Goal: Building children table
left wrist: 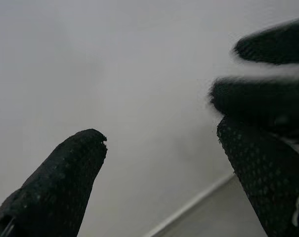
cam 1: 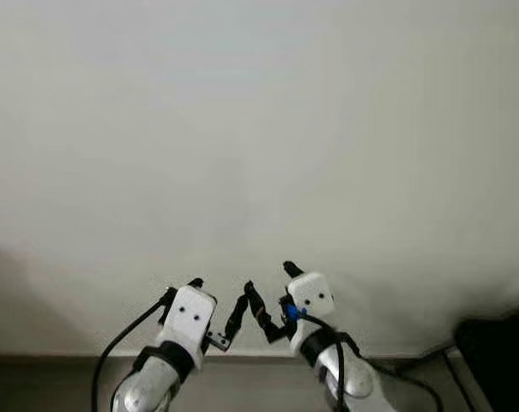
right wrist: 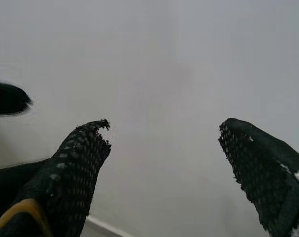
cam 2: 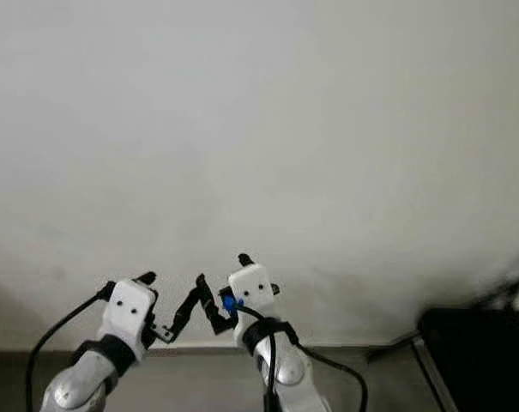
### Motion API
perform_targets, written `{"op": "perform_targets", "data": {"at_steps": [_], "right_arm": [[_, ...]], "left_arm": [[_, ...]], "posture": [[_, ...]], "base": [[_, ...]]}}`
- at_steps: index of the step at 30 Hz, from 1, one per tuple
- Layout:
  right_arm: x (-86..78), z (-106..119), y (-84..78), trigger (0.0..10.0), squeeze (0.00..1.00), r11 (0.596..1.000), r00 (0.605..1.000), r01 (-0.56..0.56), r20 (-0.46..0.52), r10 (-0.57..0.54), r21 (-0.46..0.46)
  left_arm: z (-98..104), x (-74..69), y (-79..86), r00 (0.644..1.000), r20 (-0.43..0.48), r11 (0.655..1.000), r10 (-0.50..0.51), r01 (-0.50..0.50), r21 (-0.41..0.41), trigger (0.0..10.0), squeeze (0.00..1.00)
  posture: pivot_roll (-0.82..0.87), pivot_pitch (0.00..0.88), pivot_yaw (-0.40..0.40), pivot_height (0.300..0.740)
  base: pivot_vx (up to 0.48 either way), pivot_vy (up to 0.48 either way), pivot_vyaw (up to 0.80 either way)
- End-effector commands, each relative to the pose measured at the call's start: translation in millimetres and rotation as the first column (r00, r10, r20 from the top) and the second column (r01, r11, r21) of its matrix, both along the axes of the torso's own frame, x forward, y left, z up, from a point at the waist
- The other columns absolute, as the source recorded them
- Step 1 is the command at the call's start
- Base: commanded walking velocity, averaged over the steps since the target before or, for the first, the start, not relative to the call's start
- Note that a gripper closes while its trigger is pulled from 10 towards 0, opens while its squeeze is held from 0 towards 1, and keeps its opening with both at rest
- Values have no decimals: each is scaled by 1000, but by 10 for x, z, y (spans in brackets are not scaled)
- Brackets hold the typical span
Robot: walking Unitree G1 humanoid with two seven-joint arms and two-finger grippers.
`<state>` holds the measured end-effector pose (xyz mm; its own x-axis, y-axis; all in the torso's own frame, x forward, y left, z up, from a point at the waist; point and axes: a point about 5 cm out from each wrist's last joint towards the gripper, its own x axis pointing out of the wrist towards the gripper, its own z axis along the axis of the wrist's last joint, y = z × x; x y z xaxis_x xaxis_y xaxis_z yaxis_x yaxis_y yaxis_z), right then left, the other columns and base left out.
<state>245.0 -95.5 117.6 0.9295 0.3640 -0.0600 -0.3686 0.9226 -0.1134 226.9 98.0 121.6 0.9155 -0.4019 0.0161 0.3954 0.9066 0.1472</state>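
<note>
I face a bare white wall (cam 1: 259, 137) at close range. Both arms are raised low in front of me. My left gripper (cam 1: 221, 287) is open with nothing between its fingers (left wrist: 65, 187). My right gripper (cam 1: 269, 281) is open and empty too, its fingers (right wrist: 75, 168) spread wide. The inner fingers of the two grippers almost touch in the middle. In the left wrist view the right gripper's fingers (left wrist: 260, 96) show blurred beside the left gripper's own. No table part can be made out.
A pale baseboard (cam 1: 242, 353) runs along the foot of the wall, with a strip of grey floor (cam 1: 53, 382) below it. A dark boxy object (cam 1: 497, 352) stands on the floor at the right, with cables (cam 1: 413, 362) beside it.
</note>
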Motion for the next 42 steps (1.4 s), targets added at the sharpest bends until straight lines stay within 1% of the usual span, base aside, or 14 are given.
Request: {"op": "perform_targets", "data": {"at_steps": [1,23,42], "right_arm": [[13,-27,-16,10000,0,1000,1000,16,-23,-16,8],[23,-34,-24,10000,0,999,999,28,-32,-27,21],[18,-44,-28,10000,0,999,999,31,-30,-30,19]], "left_arm": [[-45,-14,5,1000,-22,1000,1,-1,-3,10000,0],[-49,-5,2,1000,-25,1000,-17,17,1,10000,0],[-62,-10,-15,999,-19,999,-34,34,15,10000,0]], "posture": [[-1,45,1,740],[-1,46,7,740],[0,25,3,740]], "base": [[0,0,-800],[0,0,-800],[0,0,-800]]}}
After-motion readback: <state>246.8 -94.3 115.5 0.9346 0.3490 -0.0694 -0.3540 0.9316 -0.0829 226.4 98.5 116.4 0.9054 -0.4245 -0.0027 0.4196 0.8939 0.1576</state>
